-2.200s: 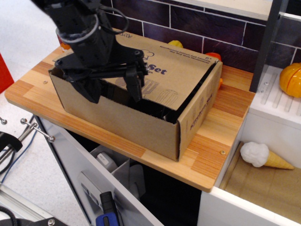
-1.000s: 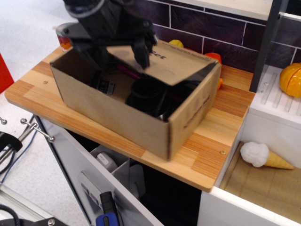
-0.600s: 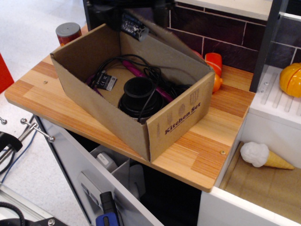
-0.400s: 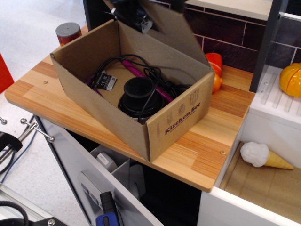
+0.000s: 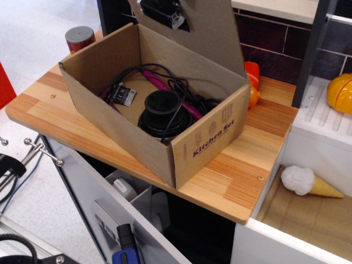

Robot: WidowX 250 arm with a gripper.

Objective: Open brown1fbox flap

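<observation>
The brown cardboard box (image 5: 143,140) stands open on the wooden counter, with dark blue "Kitchen Set" lettering on its right end. Its long flap (image 5: 212,30) stands nearly upright along the far side, its plain inner face toward the camera. Inside lie a black round object (image 5: 163,110), black cables and a purple cable. My gripper (image 5: 163,12) is at the top edge of the view, in front of the raised flap; only its lower part shows, so I cannot tell whether it is open or shut.
A dark can (image 5: 80,38) stands behind the box at the left. Orange toy food (image 5: 251,80) lies behind the box's right end. A white shelf at the right holds a toy ice cream cone (image 5: 308,182). An open drawer (image 5: 132,203) sits below the counter.
The flap has swung from lying over the box to standing nearly upright. The gripper has risen with it to the top edge. The box has turned, so its lettered end faces front.
</observation>
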